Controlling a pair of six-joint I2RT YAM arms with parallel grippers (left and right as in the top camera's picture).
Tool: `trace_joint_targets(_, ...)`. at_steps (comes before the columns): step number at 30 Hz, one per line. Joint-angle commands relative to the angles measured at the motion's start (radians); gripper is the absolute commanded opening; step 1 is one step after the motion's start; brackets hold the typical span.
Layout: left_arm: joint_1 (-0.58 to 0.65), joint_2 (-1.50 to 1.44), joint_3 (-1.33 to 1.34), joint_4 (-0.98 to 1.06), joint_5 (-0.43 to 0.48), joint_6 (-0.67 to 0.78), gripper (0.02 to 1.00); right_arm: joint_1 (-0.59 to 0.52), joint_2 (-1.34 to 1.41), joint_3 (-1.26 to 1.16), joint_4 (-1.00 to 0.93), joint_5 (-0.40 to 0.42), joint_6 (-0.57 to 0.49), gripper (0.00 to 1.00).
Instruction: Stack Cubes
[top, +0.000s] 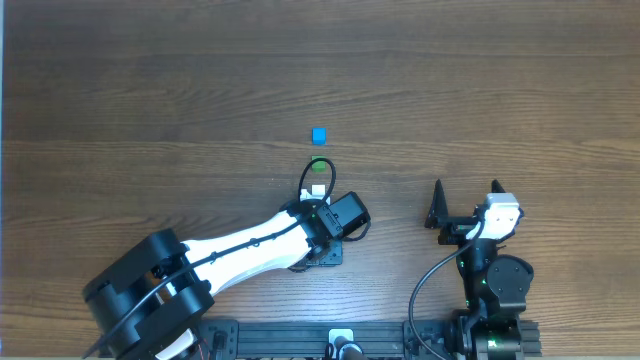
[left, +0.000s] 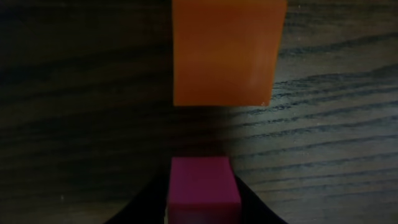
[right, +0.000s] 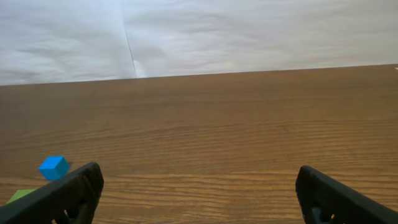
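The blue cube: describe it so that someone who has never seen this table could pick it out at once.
On the wooden table, look just beyond the left arm's tool, toward the far edge. The blue cube sits alone there on bare wood, unlike the green cube at the tool's tip.

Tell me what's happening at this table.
The left gripper has a green cube between its fingers, just short of the blue cube, which sits by itself on the wooden table. Nothing is stacked yet. The right gripper hangs open off to the right, holding nothing.
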Motion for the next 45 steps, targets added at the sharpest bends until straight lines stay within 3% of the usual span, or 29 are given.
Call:
trace_joint_targets(1, -0.003, 0.012, 0.016, 0.002, -0.015, 0.011, 0.292, -0.005, -0.01, -0.008, 0.0, 0.005, -0.002, 0.991)
trace_joint_targets(8, -0.003, 0.012, 0.016, 0.002, -0.013, 0.011, 0.091, -0.005, -0.01, -0.008, 0.0, 0.005, -0.002, 0.991)
trace_joint_targets(14, -0.003, 0.004, 0.031, -0.018, -0.015, 0.012, 0.047, -0.005, -0.01, -0.008, 0.001, 0.005, -0.002, 0.993)
trace_joint_targets(26, 0.024, -0.053, 0.28, -0.261, -0.095, 0.019, 0.038, -0.005, -0.01, -0.008, 0.0, 0.005, -0.002, 0.993)
trace_joint_targets(45, 0.233, 0.086, 0.478, -0.368, -0.035, 0.147, 0.04, -0.005, -0.01, -0.008, 0.0, 0.005, -0.002, 0.993)
